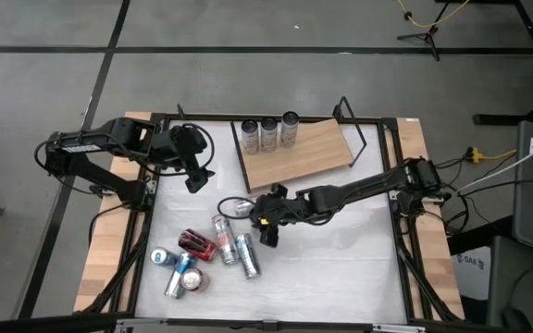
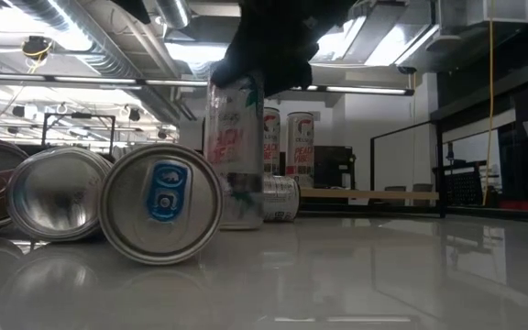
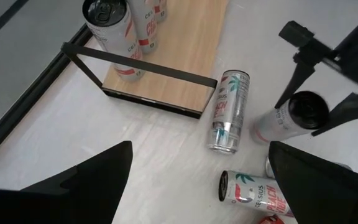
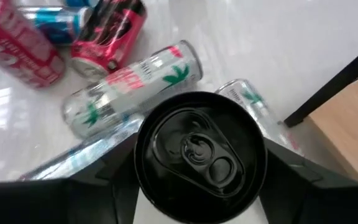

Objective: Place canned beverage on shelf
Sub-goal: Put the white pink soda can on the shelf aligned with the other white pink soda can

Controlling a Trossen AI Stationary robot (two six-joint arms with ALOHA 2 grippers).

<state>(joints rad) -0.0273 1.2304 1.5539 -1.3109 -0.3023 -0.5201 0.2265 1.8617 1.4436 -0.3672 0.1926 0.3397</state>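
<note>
Right gripper [image 4: 197, 205] brackets an upright black-topped can [image 4: 199, 152], fingers either side near its rim; whether they press it I cannot tell. Can's long axis stands vertical, tab end up, on the white table [image 1: 340, 259] just beside the shelf [image 1: 303, 153]. Left gripper [image 1: 195, 176] hangs open

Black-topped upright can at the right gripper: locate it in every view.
High view: hidden under the right gripper, just below the shelf.
Low view: the can stands left of centre.
Left wrist view: right side.
Right wrist view: centre, seen top-on.
Shared landmark: the shelf shows in all four.
</note>
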